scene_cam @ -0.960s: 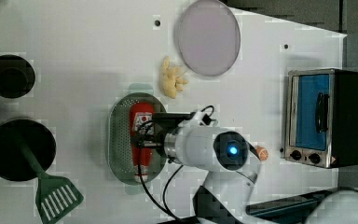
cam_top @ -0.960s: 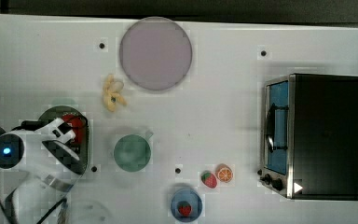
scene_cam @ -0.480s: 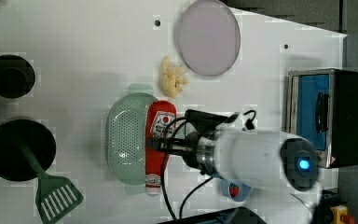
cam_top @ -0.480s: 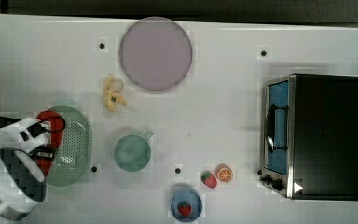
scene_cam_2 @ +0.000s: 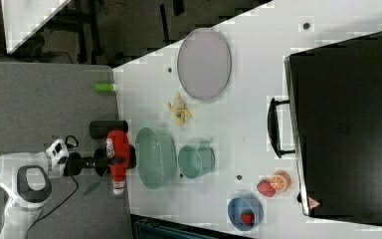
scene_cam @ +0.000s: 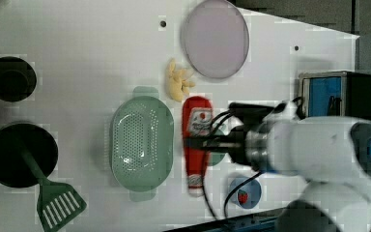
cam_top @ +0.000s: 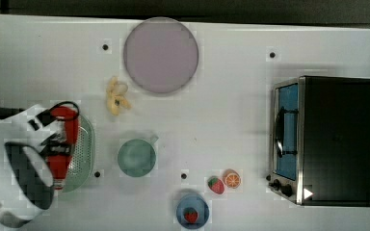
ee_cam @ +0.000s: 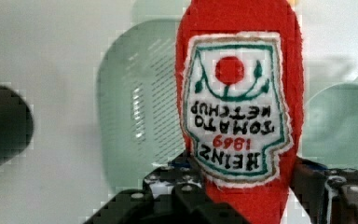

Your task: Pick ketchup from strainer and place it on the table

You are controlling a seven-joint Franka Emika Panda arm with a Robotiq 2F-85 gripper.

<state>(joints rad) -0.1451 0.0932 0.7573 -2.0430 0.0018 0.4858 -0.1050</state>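
Note:
My gripper (scene_cam: 195, 143) is shut on the ketchup (scene_cam: 196, 137), a red bottle with a white-and-red label, gripping it across its middle. The bottle hangs level in the air, lifted out of the pale green strainer (scene_cam: 142, 142). It shows just right of the strainer in the left view, and over its left rim in the top view. The wrist view has the ketchup (ee_cam: 242, 102) close up between the dark fingers (ee_cam: 179, 189), with the strainer (ee_cam: 135, 102) and white table (ee_cam: 60, 70) far below. Seen from the right view, the ketchup (scene_cam_2: 118, 158) sits left of the strainer (scene_cam_2: 155, 157).
On the table (cam_top: 221, 96) are a teal cup (cam_top: 136, 157), a lilac plate (cam_top: 160, 55), a yellow banana (cam_top: 117, 96), a strawberry (cam_top: 216, 185), an orange slice (cam_top: 231, 178), a blue bowl (cam_top: 191, 211) and a toaster oven (cam_top: 325, 139). Two black pots (scene_cam: 9, 79) and a green spatula (scene_cam: 60, 208) lie beyond the strainer.
The ketchup lay in the strainer with my fingers around it a second ago. It has since risen out of the strainer with the gripper.

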